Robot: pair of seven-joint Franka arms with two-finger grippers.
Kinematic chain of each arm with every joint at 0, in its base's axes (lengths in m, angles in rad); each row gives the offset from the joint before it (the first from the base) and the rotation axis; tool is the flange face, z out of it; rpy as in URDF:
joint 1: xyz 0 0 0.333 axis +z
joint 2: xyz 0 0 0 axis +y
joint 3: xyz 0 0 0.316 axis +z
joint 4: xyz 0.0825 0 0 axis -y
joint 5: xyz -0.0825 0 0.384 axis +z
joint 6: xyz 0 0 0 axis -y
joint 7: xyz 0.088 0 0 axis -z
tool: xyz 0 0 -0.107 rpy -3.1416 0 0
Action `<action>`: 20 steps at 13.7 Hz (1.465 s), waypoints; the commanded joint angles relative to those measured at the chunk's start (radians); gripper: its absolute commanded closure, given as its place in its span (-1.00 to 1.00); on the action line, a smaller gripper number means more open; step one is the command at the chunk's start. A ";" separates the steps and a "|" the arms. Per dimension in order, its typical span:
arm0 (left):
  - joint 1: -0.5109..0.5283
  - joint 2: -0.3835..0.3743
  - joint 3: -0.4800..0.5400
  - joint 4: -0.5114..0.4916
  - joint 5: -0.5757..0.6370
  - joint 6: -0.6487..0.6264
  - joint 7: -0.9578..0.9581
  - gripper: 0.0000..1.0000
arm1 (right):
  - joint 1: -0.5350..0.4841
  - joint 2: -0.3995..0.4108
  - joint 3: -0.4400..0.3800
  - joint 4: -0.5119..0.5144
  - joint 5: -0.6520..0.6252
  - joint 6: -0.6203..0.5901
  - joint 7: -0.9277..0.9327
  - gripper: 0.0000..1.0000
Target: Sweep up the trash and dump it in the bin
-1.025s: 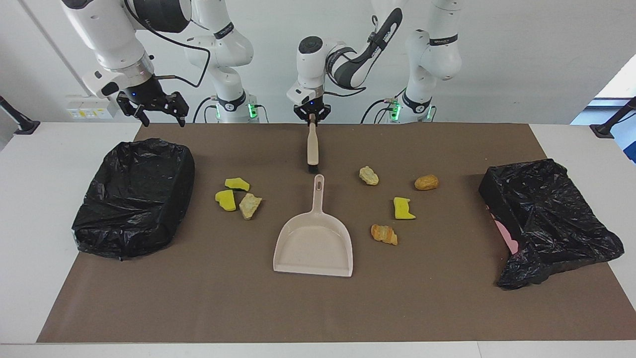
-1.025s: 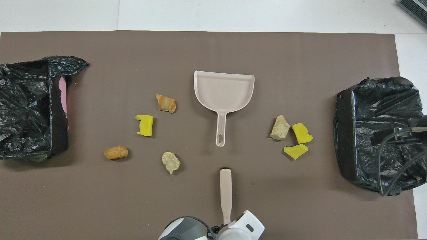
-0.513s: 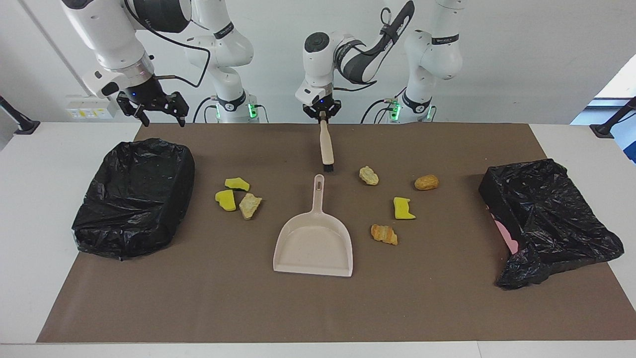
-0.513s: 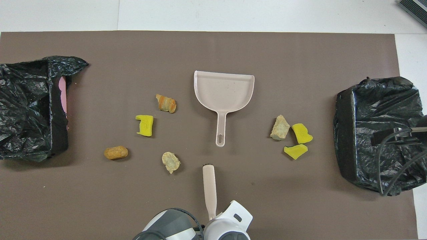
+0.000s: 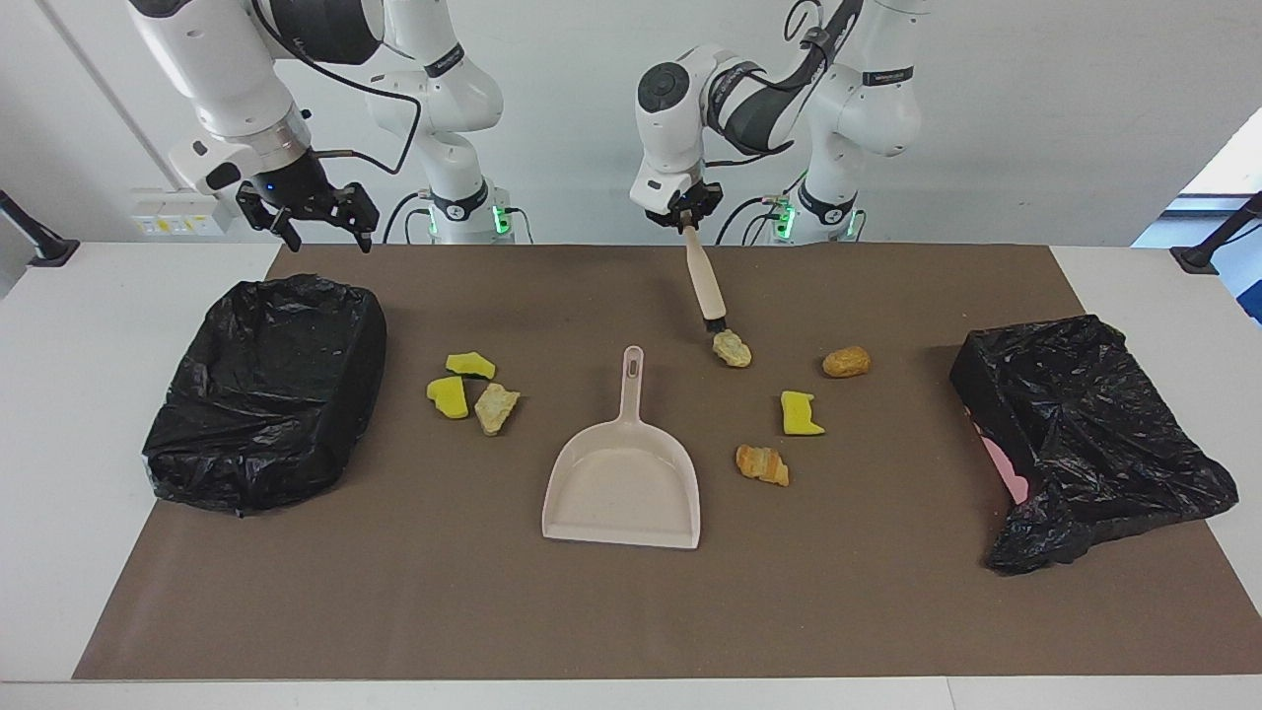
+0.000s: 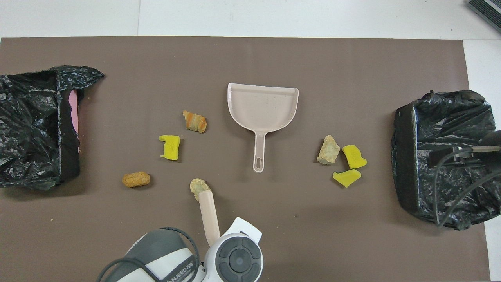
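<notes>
Two black-bagged bins are the biggest things on the brown mat (image 5: 631, 611) that covers the white worktop (image 5: 59, 414). One bin (image 5: 264, 390) stands upright at the right arm's end. The other bin (image 5: 1085, 434) lies tipped at the left arm's end, with a strip of pink showing at its edge.

Next in size is the beige dustpan (image 5: 623, 488), flat on the mat midway between the bins, with its handle pointing toward the robots.

The beige brush (image 5: 704, 284) hangs tilted from the left end effector (image 5: 687, 223), which is clamped tight on the top of its handle. The dark bristles are down at a pale tan lump (image 5: 732, 348) and seem to touch it.

The right end effector (image 5: 317, 233) hangs in the air over the mat's edge by the upright bin, with its fingers spread wide and holding nothing.

Smallest is the trash, seven scraps in all. Four lie toward the left arm's end of the dustpan: the pale tan lump at the bristles, a golden-brown lump (image 5: 846, 362) beside it toward the tipped bin, a yellow sponge piece (image 5: 800, 413) farther from the robots, and a striped orange-brown lump (image 5: 762, 464) farther still, close by the pan. Three are clustered toward the right arm's end: two yellow sponge pieces (image 5: 469, 366) (image 5: 449, 396) and a beige lump (image 5: 495, 407) just beside them.
</notes>
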 commanded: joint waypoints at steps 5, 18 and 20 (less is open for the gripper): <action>0.021 -0.017 -0.010 -0.129 -0.002 0.282 0.171 1.00 | 0.233 0.205 0.010 0.031 0.109 0.276 0.360 -1.00; 0.443 0.017 -0.009 -0.134 -0.002 0.148 0.425 1.00 | 0.429 0.497 0.012 0.153 0.210 0.494 0.569 -1.00; 0.488 0.005 -0.009 -0.070 -0.001 0.065 0.467 1.00 | 0.467 0.530 0.012 0.143 0.211 0.501 0.569 -1.00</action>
